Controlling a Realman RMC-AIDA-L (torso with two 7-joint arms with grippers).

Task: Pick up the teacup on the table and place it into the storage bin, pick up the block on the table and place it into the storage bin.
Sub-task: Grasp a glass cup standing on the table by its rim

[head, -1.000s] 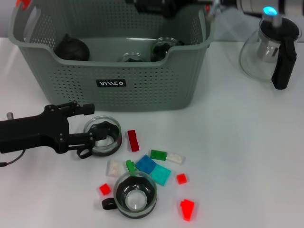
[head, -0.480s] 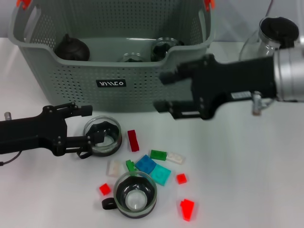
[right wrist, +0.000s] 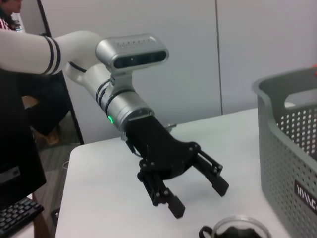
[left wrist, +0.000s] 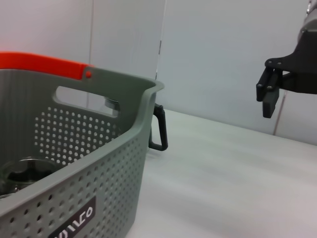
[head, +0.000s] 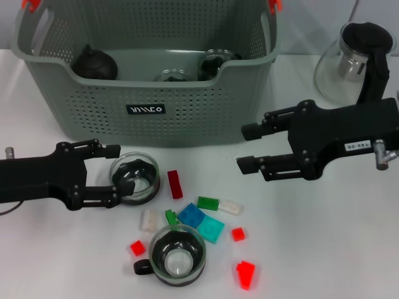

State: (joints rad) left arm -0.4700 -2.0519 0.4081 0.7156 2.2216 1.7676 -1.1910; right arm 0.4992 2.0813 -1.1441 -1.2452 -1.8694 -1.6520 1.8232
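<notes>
As the left gripper [head: 113, 175] hovers over the white table [head: 324, 243], its two black fingers are spread wide by the nearer-to-bin clear glass teacup with a black handle [head: 134, 179], tips level with the cup's left edge, gripping nothing. A second ago one finger seemed to reach into that cup; now one still shows over it, and I'd say the grasp is not yet made.

Across from it the right gripper [head: 243, 148], fingers also splayed and empty, hangs just right of the blocks. It was over the grey-green perforated storage bin [head: 187, 121] a second ago.

I count two teacups on the table, the second one [head: 178, 256] nearest me, and ten small blocks: four red, two green, two whitish, one blue, one teal. Inside the bin sit two glass cups and one dark round pot. One glass teapot [head: 349, 62] stands at the far right.
</notes>
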